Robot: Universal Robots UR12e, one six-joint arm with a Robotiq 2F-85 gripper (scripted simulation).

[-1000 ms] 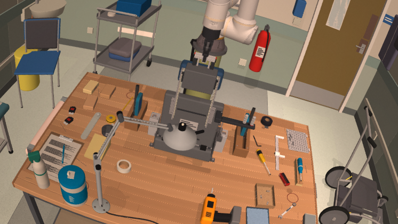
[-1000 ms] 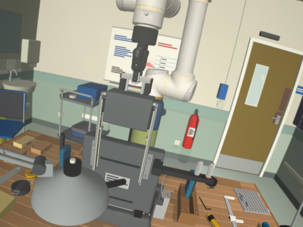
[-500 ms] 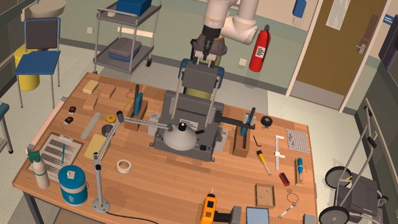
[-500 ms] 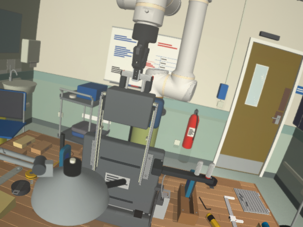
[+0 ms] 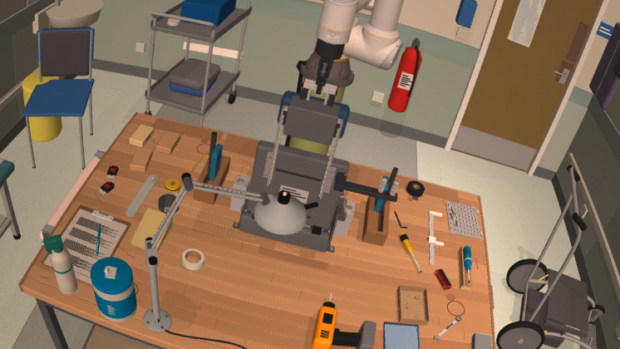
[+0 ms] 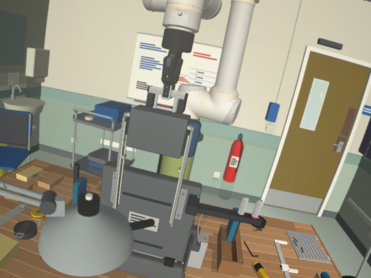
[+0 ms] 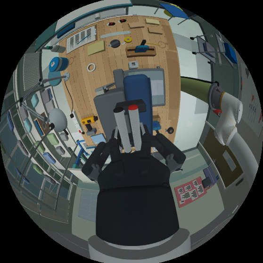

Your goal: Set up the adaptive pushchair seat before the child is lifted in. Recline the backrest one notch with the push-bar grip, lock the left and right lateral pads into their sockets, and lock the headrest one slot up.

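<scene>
The headrest's silver handle bar (image 6: 166,92) sits on top of the dark grey headrest (image 6: 157,130), high on the two notched rails above the backrest (image 6: 152,206), and my gripper (image 6: 167,89) grips that bar from above. From the wrist camera the bar (image 7: 128,130) runs between my fingers. The push-bar grip (image 6: 250,207) sticks out to the right of the seat on a black arm. One blue lateral pad (image 5: 215,161) stands in a wooden holder left of the seat. The other (image 5: 381,200) stands in a holder on the right.
A grey lamp dome (image 5: 280,216) on a jointed arm hangs in front of the seat base. Tools lie on the right of the table: a yellow screwdriver (image 5: 410,251), a hex key, a white ruler. An orange drill (image 5: 325,325) lies at the near edge.
</scene>
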